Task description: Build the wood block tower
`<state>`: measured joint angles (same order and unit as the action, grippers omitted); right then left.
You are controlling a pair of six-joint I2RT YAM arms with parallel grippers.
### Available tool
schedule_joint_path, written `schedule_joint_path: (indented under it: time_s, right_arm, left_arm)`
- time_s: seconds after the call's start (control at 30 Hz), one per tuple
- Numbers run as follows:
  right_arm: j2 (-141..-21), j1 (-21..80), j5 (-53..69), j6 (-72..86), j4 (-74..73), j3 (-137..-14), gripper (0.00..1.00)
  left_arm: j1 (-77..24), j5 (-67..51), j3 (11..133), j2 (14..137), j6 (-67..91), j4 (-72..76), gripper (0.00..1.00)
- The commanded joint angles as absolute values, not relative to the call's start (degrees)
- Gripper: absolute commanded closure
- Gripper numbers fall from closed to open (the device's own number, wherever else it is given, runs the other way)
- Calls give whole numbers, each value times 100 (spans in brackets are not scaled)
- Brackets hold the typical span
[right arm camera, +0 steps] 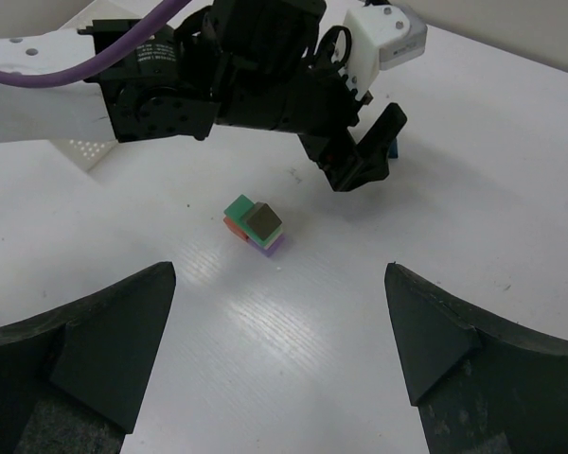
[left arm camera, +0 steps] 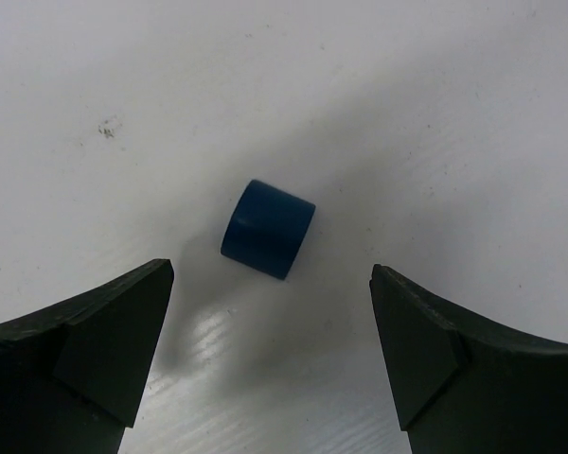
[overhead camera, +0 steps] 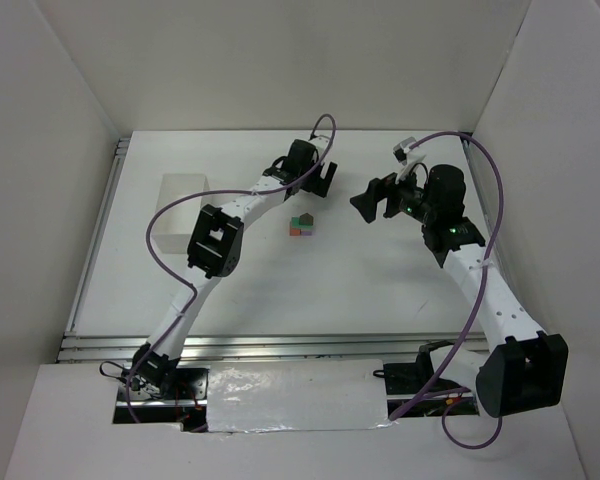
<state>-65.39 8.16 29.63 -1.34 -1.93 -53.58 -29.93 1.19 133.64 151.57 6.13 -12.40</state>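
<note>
The left gripper [overhead camera: 324,180] is hanging wide open over the dark blue cube [left arm camera: 267,230], straddling it untouched, likely lining up a pick. The wood block tower [overhead camera: 301,225] is sitting at that cube's 7 o'clock. The right gripper [right arm camera: 279,274], equally wide and empty, is hovering at the tower's 3 o'clock.
</note>
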Motion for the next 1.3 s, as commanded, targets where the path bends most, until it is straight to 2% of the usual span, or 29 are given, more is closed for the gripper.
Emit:
schedule_joint_path:
  time_s: [0.0, 0.17, 0.3, 0.63, 0.73, 0.77, 0.9, 1.07, 1.17, 1.27]
  right_arm:
    - [-6556, 756, 3120, -149, -193, -5537, 0]
    - [-6495, 721, 3182, -149, -193, -5520, 0]
    - [-6425, 694, 3120, -158, -193, -5502, 0]
    - [-6416, 589, 3243, -141, -299, -5563, 0]
    - [-6372, 563, 3278, -141, -282, -5563, 0]
    - [-6346, 545, 3278, -141, -281, -5563, 0]
    - [-6311, 466, 3436, -106, -202, -5563, 0]
    - [-6302, 396, 3533, -53, -246, -5599, 0]
    - [-6275, 369, 3586, -26, -185, -5572, 0]
    - [-6302, 360, 3674, -26, -176, -5581, 0]
  left_arm:
    - [-2962, 229, 13640, 15275, 501, -704, 1]
    - [-2900, -69, 13728, 15346, 527, -440, 1]
    - [-2769, -325, 13947, 15495, 764, -448, 18]
    - [-3015, -26, 14150, 15609, 570, -606, 16]
    - [-2831, -455, 14274, 15976, 1291, -817, 24]
    - [-2778, -135, 14900, 16118, 1431, -1183, 27]
    - [-2655, -272, 13774, 15637, 1714, -607, 29]
    - [-2663, -237, 14395, 15926, 1758, -1010, 30]
    - [-2654, -202, 13748, 15628, 1749, -635, 32]
    - [-2707, -281, 13666, 15513, 1644, -737, 33]
